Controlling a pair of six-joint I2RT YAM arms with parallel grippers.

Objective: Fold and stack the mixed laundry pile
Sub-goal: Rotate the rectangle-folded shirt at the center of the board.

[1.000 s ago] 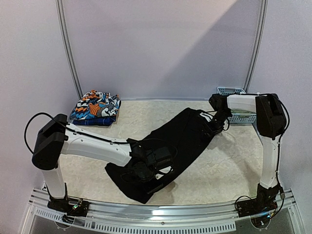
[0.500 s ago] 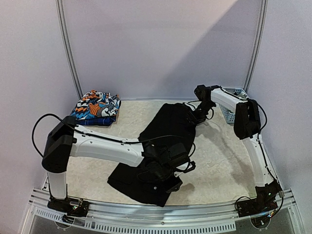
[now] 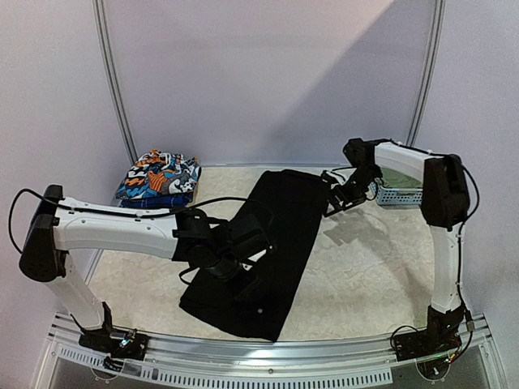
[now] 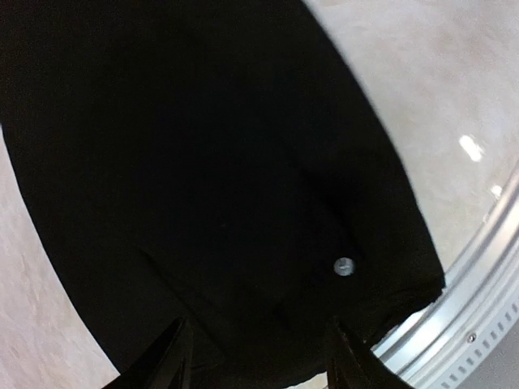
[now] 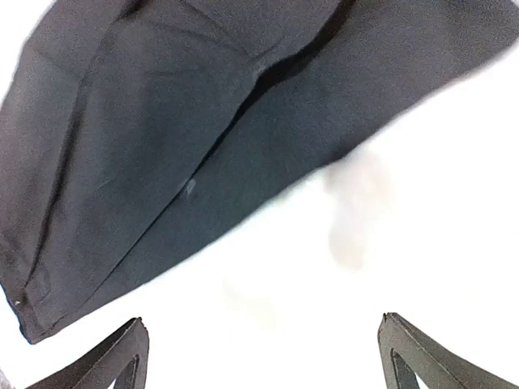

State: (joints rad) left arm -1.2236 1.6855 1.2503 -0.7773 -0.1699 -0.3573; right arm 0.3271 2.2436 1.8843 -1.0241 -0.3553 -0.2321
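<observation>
Black trousers (image 3: 284, 231) form one long matte strip

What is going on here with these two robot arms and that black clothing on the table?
Two arms are working on a pair of long black trousers spread diagonally across the table. The left end effector hovers open over the near end; the right end effector is open beside the far end. Neither grips the cloth. A folded orange-blue-white print garment sits at the far left corner.
</observation>
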